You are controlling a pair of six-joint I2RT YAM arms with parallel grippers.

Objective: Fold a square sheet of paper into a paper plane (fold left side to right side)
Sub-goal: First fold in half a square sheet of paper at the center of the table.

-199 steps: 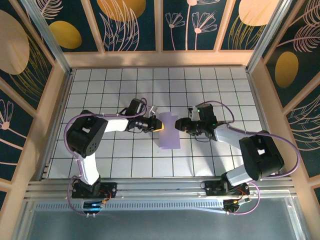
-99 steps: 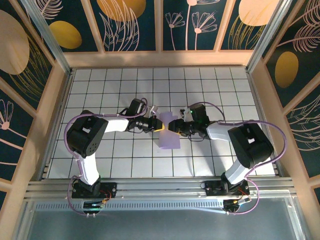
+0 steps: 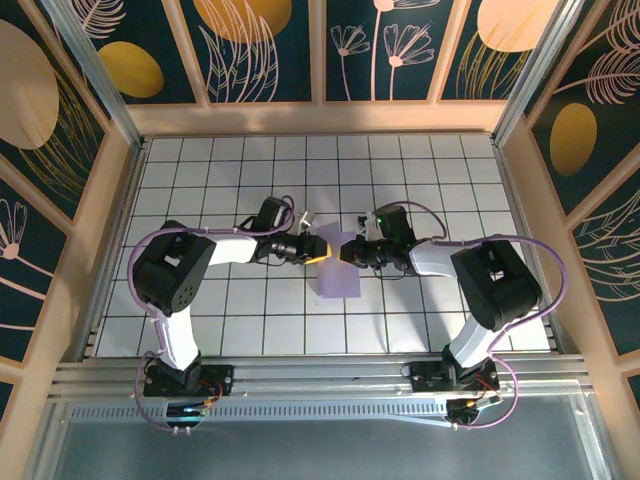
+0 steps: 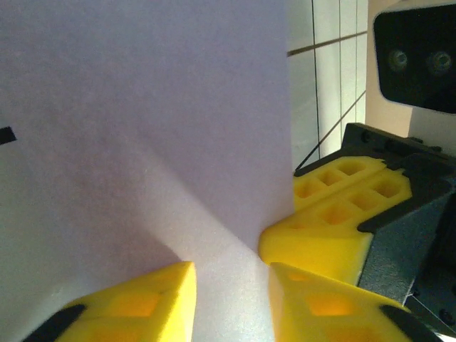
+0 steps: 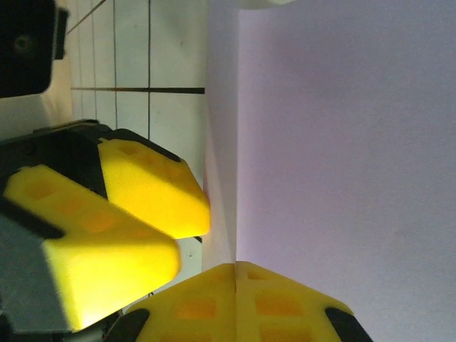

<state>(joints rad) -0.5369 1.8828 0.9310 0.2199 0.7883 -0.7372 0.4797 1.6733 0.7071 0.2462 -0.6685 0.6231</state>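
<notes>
From above: pale lavender sheet of paper [image 3: 338, 278] at the middle of the white tiled table [image 3: 200, 180]. Flat along its 6 o'clock end, lifted and pinched in at its 12 o'clock end, between the two claws.

Left arm: bolted down at 7 o'clock on the table's near edge, raised to a bulky black joint, then bent so the white forearm lies low and stretches toward 3 o'clock. Left gripper [image 3: 320, 252] at the sheet's 10 o'clock edge, wrist roughly level, purple cable looped over the forearm.

Right arm: bolted down at 5 o'clock, folded at its own black joint, forearm stretched toward 9 o'clock, mirroring the other. Right gripper [image 3: 346, 250] at the sheet's 1 o'clock part, nose to nose with the left one, just beside it.

From the left wrist: yellow fingers [image 4: 142, 303] apart, a strip of lavender showing in the gap, no squeeze on it visible. Sheet standing nearly upright ahead, covering the 9 to 12 o'clock part of the view. Other claw's yellow pads at 3 o'clock, against the sheet's edge.

From the right wrist: yellow fingers [image 5: 285, 303] pressed together at 6 o'clock, clamped on the sheet, a crease line running straight down into the seam between them. Left claw's pads at 8 o'clock, close against the sheet's near layer.
</notes>
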